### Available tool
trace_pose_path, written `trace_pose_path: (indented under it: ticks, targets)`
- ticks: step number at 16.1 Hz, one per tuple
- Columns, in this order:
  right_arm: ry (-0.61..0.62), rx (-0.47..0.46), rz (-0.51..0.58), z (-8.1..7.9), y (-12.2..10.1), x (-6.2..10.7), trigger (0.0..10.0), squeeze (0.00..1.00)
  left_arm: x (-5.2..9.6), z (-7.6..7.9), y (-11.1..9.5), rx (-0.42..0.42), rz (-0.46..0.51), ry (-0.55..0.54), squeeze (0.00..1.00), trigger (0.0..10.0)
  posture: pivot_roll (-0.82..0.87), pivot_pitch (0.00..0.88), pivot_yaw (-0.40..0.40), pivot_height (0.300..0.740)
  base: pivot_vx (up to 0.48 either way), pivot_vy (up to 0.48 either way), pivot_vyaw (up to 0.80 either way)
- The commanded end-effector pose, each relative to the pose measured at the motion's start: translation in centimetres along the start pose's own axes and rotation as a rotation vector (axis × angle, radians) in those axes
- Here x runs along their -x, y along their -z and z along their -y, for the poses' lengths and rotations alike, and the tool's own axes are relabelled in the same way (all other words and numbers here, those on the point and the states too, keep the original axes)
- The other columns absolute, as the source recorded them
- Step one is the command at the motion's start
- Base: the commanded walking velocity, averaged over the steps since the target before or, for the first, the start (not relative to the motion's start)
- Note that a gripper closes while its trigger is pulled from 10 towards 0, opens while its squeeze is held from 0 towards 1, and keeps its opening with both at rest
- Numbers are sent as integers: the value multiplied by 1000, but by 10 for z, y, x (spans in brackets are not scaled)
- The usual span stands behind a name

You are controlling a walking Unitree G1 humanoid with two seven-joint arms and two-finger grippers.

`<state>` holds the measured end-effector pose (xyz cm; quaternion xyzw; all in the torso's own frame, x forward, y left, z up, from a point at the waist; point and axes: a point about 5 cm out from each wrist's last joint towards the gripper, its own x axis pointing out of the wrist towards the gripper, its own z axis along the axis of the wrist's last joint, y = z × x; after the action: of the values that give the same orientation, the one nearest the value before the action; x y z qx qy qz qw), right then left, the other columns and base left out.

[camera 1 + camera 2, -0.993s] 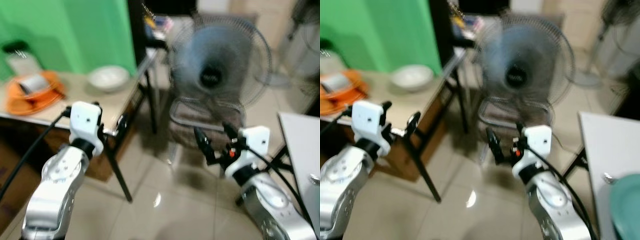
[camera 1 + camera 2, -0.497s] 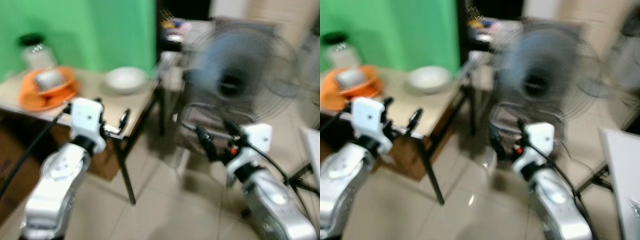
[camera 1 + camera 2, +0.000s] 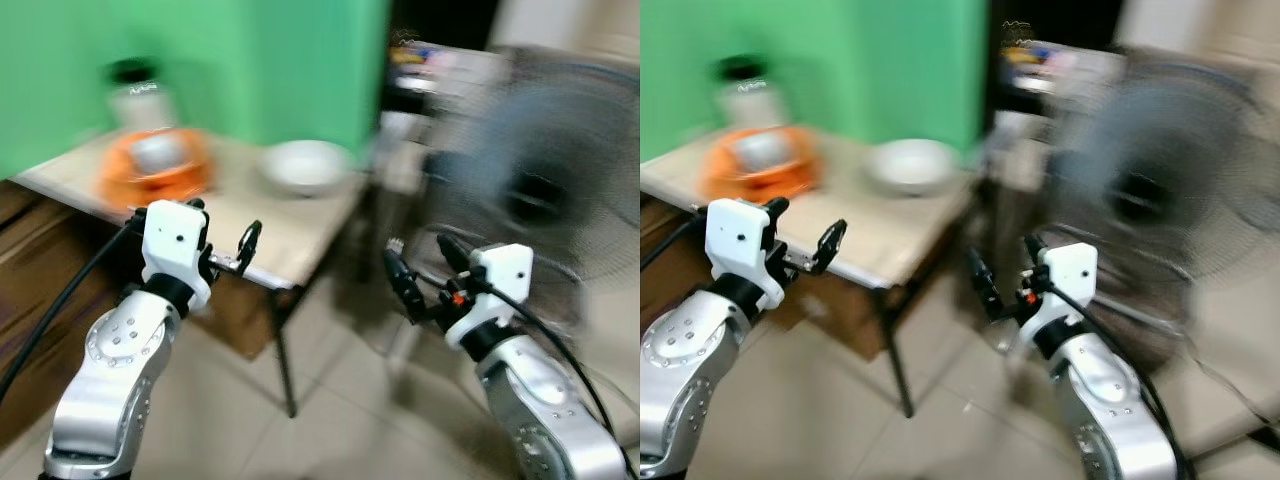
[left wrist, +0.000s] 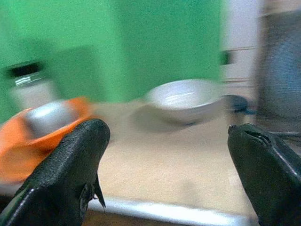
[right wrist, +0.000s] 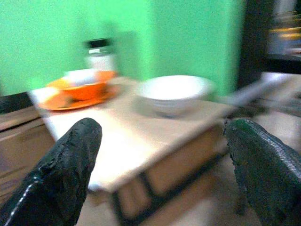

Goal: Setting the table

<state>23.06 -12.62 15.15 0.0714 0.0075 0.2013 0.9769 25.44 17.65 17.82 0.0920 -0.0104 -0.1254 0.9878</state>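
Note:
The view is blurred. A beige table [image 3: 300,232] stands against a green wall. On it sit a white bowl [image 3: 305,167], an orange dish [image 3: 155,172] holding a pale cup lying on its side, and a dark-lidded jar [image 3: 135,92] behind the dish. My left gripper [image 3: 224,228] is open and empty, held level just before the table's near edge. My right gripper [image 3: 425,266] is also open and empty, out over the floor to the right of the table. The left wrist view looks across the tabletop at the white bowl [image 4: 186,100]. The right wrist view shows the bowl [image 5: 173,93] and orange dish [image 5: 77,89].
A standing fan [image 3: 530,200] is close on the right, behind my right gripper. Cluttered dark shelving [image 3: 430,60] lies behind the table's far corner. A brown wooden box [image 3: 40,290] sits under the table at the left. Tiled floor [image 3: 350,420] lies below.
The camera has swung left: the table and its dishes now sit nearer the middle, the fan has slid to the right edge, and the white table at right is gone. Both arms keep their pose.

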Motion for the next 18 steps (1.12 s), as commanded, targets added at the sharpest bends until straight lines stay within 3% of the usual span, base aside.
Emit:
trace_pose_path:
  ticks: [1,7,8,10,18]
  targets:
    - [2,5,14,1,-3,-1,10000,1000,-1,0,-2,-6,7,5,0,10000,76,0,-3,740,300,0,0]
    - [12,-7,9,1,0,-2,10000,1000,-2,1,-2,-6,6,18,0,10000,78,0,-1,740,303,0,0]
    - [41,-14,4,3,1,-2,10000,47,-2,0,-2,-7,4,18,0,10000,79,0,2,740,322,0,0]
    - [64,-21,-3,5,2,-2,10000,0,-2,0,-2,-8,4,19,0,10000,78,0,7,740,326,0,0]
    - [38,2,-14,2,2,-5,10000,0,-4,0,-3,-15,5,20,0,10000,82,0,6,740,333,0,0]
